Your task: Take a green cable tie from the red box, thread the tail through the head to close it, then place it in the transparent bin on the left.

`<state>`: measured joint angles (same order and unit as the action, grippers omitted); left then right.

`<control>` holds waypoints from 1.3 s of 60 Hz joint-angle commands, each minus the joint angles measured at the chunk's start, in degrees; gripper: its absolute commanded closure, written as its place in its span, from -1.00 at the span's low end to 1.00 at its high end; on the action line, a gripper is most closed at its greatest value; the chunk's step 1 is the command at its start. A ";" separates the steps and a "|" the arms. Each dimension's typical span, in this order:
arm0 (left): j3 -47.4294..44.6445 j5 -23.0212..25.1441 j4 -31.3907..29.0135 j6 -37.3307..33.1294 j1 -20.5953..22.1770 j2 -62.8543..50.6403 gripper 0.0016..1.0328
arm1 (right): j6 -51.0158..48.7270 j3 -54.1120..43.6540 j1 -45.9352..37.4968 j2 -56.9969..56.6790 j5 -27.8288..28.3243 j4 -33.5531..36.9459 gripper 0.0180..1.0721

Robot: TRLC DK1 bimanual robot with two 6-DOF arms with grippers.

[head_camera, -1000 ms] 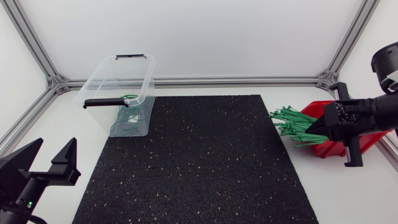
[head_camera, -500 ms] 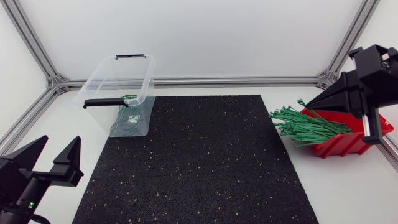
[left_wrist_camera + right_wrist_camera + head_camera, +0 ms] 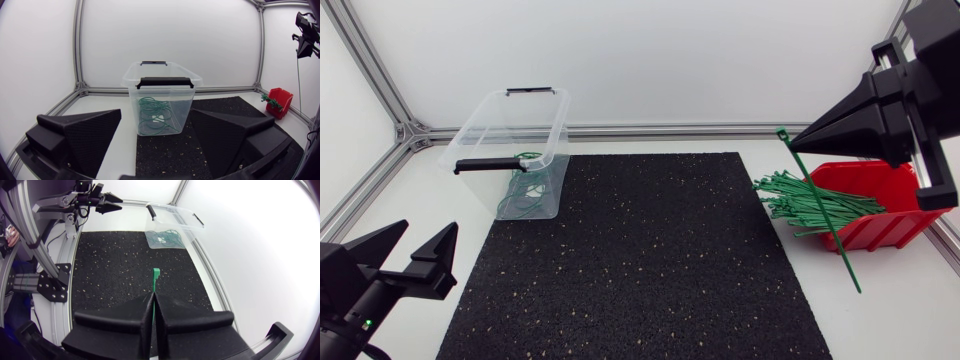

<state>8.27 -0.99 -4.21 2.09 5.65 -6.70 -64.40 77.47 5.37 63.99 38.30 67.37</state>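
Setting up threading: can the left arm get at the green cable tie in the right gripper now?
Probably, with a long reach. The left gripper is open and empty, nothing on the black speckled mat blocks it, and the green cable tie hangs free from the right gripper, clear of the red box.

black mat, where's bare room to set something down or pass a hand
The black mat is bare throughout, between the transparent bin at its far left corner and the green ties spilling from the red box at its right. Crowded only at that right edge, where the right gripper holds a cable tie hanging by the box.
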 commanded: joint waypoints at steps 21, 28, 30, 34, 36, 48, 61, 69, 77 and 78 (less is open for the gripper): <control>17.57 22.88 -13.19 5.12 -1.26 -16.86 -0.79 | 7.89 0.14 1.58 -0.18 8.10 2.67 0.89; 19.76 30.17 -13.46 7.32 -1.08 -17.30 -0.74 | 8.42 -0.92 1.84 0.88 10.83 2.50 0.89; 21.26 30.61 -13.55 7.67 -0.73 -18.17 -0.74 | 8.59 -1.18 2.19 1.14 11.53 2.50 0.89; 23.46 31.49 -13.55 7.40 0.06 -20.20 -0.66 | 8.94 -1.71 2.63 1.58 12.58 2.15 0.89; 25.48 31.49 -14.25 5.73 0.85 -22.22 -0.64 | 9.12 -2.06 3.07 1.76 12.94 1.97 0.89; 30.05 31.40 -16.71 -5.87 5.16 -27.23 -0.69 | 11.05 -4.61 5.80 2.90 14.69 -1.02 0.89; 30.57 31.32 -14.86 -11.14 13.95 -33.12 -0.74 | 11.05 -4.79 6.68 5.80 18.03 -2.42 0.89; 31.37 31.40 -11.79 -12.28 17.82 -38.13 -0.79 | 10.44 -4.79 6.94 8.26 20.41 -2.69 0.89; 31.98 31.14 -8.10 -12.46 20.63 -40.23 -0.84 | 11.49 -5.84 8.70 8.96 21.02 -4.97 0.89; 32.16 31.05 -8.10 -12.55 20.63 -40.41 -0.85 | 11.84 -5.93 8.87 9.05 21.20 -5.32 0.89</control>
<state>37.71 29.78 -13.91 -9.15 25.54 -46.00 -53.98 73.12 13.15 72.14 58.72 63.09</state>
